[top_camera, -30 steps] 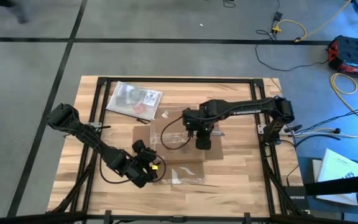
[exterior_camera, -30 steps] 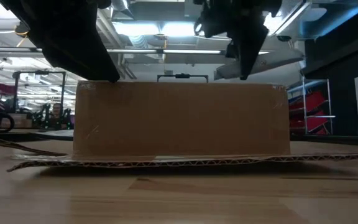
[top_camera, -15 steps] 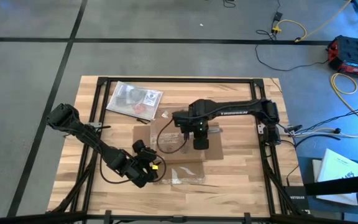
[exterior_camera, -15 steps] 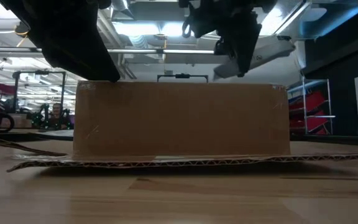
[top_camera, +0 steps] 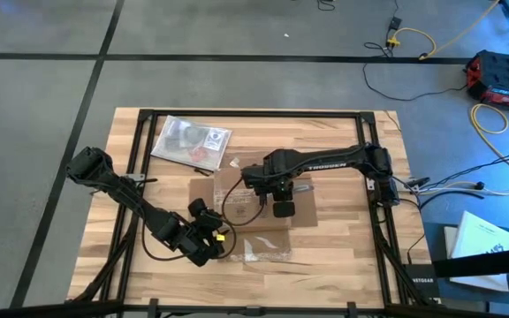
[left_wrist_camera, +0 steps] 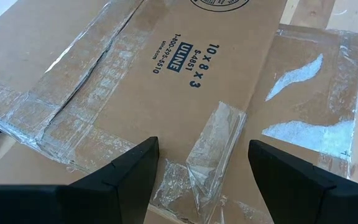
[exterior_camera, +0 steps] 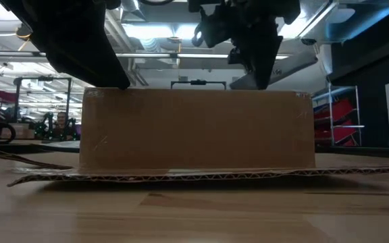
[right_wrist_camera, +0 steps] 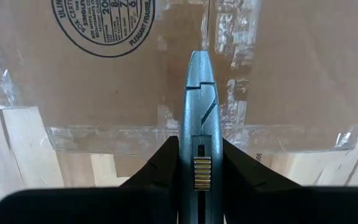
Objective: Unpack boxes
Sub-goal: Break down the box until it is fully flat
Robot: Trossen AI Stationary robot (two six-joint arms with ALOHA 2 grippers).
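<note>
Box (top_camera: 253, 210) lies flat near the middle of the table (top_camera: 343, 238), bottom face up, its centre seam taped over and more clear tape (left_wrist_camera: 213, 146) wrinkled across the near edge; a loose flap spreads onto the wood on the side toward the left arm. Right gripper (top_camera: 279, 201) is poised over the box bottom, fingers pinched shut on a slim blue-grey cutter (right_wrist_camera: 198, 118) that points out ahead of them; in the right wrist view its tip lies along the taped seam, just past the box edge. From the low view the tool hangs over the bottom face, and I cannot tell whether the tip touches the tape or rides just above it. Left gripper (top_camera: 210, 237) sits low at the box's near corner, fingers (left_wrist_camera: 123, 174) spread apart with nothing between them, the crumpled tape strip lying in the gap ahead. A clear bag (top_camera: 191, 141) lies well apart toward the far left corner. Judgement: the step in hand is slitting the tape on the bottom seam, a late stage, with the box already opened and turned over. Next move calls for setting the tip onto the seam line and drawing it straight along while the left gripper steadies the box against sliding.
</note>
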